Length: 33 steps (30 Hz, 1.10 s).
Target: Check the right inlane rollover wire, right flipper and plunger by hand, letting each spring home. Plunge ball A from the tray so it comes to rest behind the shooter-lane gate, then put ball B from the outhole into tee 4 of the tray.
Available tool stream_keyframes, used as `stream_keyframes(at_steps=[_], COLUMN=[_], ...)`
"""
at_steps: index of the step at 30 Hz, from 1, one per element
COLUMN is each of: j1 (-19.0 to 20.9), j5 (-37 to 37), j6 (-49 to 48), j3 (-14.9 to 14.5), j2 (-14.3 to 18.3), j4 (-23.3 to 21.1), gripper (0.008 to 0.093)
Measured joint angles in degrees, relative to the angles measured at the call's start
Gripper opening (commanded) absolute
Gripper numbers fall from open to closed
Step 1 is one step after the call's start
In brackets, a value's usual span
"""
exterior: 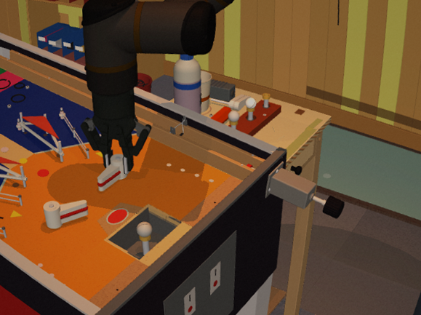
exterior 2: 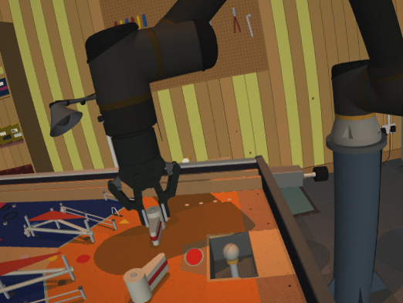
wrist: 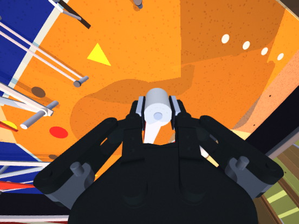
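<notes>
The right flipper (exterior: 111, 173) (exterior 2: 155, 226) (wrist: 155, 115), cream with a red stripe, is partly hidden by the fingers; its round pivot end sits clamped in my closed gripper (exterior: 118, 164) (exterior 2: 154, 216) (wrist: 157, 111). Its blade points down the orange playfield toward the left flipper. Ball B (exterior: 144, 228) (exterior 2: 231, 251) rests on a post in the square outhole (exterior: 146, 234) near the front rail. Ball A (exterior: 250, 103) sits on a tee of the red tray (exterior: 256, 116) on the side table. The plunger (exterior: 332, 206) (exterior 2: 320, 174) sticks out of the cabinet's front right corner.
A white bottle (exterior: 187, 84) with a blue band stands on the side table beside the tray. The left flipper (exterior: 65, 213) (exterior 2: 144, 277) lies across from the right one. Wire guides (exterior: 52, 135) and posts stand further up the playfield. The arm's blue pedestal (exterior 2: 357, 216) stands right of the cabinet.
</notes>
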Motion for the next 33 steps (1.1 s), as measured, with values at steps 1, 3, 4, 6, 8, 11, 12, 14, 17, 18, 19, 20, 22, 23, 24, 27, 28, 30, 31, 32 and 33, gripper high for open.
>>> stream_keyframes(at_steps=[1, 3, 4, 6, 8, 11, 12, 14, 17, 18, 19, 20, 22, 23, 24, 27, 28, 30, 31, 32, 33], j1=[0.0, 0.0, 0.0, 0.0, 0.0, 0.0, 0.0, 0.0, 0.0, 0.0, 0.0, 0.0, 0.0, 0.0, 0.0, 0.0, 0.0, 0.0, 0.0, 0.0, 0.0], j5=[0.0, 0.0, 0.0, 0.0, 0.0, 0.0, 0.0, 0.0, 0.0, 0.0, 0.0, 0.0, 0.0, 0.0, 0.0, 0.0, 0.0, 0.0, 0.0, 0.0, 0.0], j6=[0.8, 2.1, 2.5, 3.0, 3.1, 3.1, 3.1, 3.1, 3.1, 3.1, 3.1, 3.1, 3.1, 3.1, 3.1, 3.1, 3.1, 3.1, 3.1, 3.1, 3.1], j3=[0.0, 0.0, 0.0, 0.0, 0.0, 0.0, 0.0, 0.0, 0.0, 0.0, 0.0, 0.0, 0.0, 0.0, 0.0, 0.0, 0.0, 0.0, 0.0, 0.0, 0.0], j2=[0.0, 0.0, 0.0, 0.0, 0.0, 0.0, 0.0, 0.0, 0.0, 0.0, 0.0, 0.0, 0.0, 0.0, 0.0, 0.0, 0.0, 0.0, 0.0, 0.0, 0.0], j4=[0.0, 0.0, 0.0, 0.0, 0.0, 0.0, 0.0, 0.0, 0.0, 0.0, 0.0, 0.0, 0.0, 0.0, 0.0, 0.0, 0.0, 0.0, 0.0, 0.0, 0.0], gripper=[0.0080, 0.0080, 0.0080, 0.0080, 0.0080, 0.0080, 0.0080, 0.0080, 0.0080, 0.0130, 0.0180, 0.0230, 0.0330, 0.0380, 0.0430, 0.0580, 0.0630, 0.0730, 0.0780, 0.0830, 0.0880])
